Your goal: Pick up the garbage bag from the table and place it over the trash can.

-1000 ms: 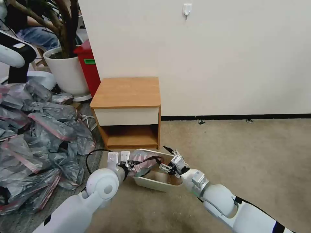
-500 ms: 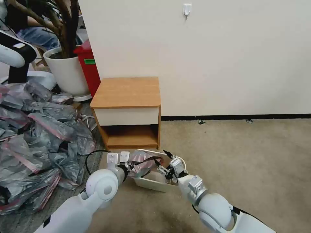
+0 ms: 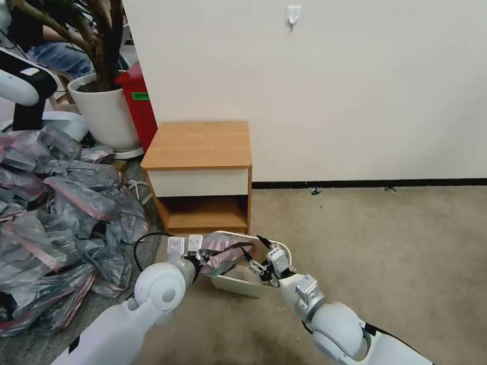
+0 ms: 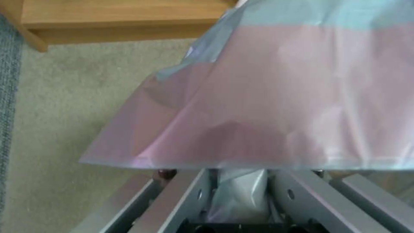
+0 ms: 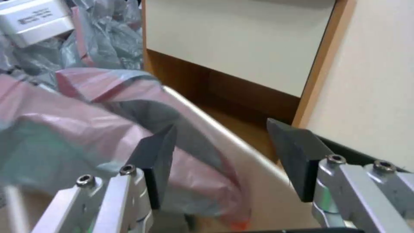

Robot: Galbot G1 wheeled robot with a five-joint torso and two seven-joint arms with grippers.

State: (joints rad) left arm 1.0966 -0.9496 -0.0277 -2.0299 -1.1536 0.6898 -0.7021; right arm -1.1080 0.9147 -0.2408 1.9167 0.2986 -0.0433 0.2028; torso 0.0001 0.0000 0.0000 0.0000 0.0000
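Carpet bare rightward, garbage bag (image 3: 223, 253) over trash can (image 3: 243, 286) rim

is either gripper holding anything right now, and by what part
The left gripper is shut on the garbage bag, pinching its pink rim band. The right gripper is open at the trash can, holding nothing.

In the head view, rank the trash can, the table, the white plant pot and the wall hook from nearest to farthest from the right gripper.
From the right gripper, fingers open over the bin:
1. Trash can, directly under it, on the floor.
2. Table, just behind the can.
3. White plant pot, far back on the robot's left.
4. Wall hook, high on the wall.
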